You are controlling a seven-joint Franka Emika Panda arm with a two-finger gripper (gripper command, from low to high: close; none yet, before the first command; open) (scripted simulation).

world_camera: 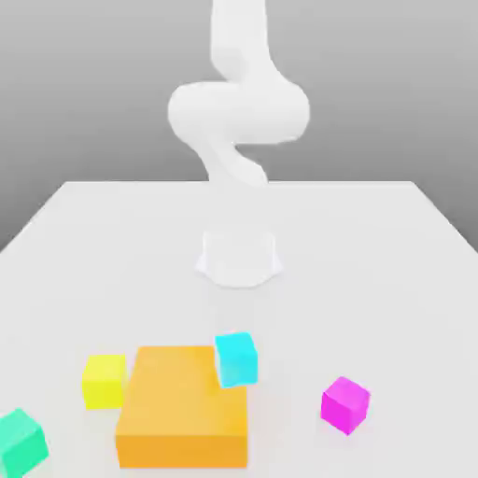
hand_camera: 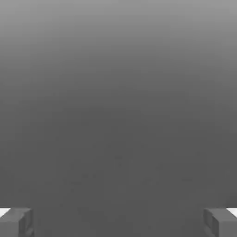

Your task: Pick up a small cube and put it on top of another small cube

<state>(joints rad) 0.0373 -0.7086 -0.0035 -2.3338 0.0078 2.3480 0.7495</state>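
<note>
Four small cubes sit near the front of the white surface [world_camera: 112,243] around a big orange block [world_camera: 182,406], the cyan cube [world_camera: 236,358] touching it, while the pincer [hand_camera: 118,222] gapes wide and empty, so a descent there risks clipping the block.

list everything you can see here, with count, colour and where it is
table: 1, white, fills the lower part of the exterior view
large block: 1, orange, flat on the table near the front
small cube: 1, cyan, at the orange block's far right corner, tilted
small cube: 1, yellow, just left of the orange block
small cube: 1, green, front left edge
small cube: 1, magenta, alone on the right
arm: 1, white, rising from its base at the table's middle
gripper: 1, grey fingers, open
</note>
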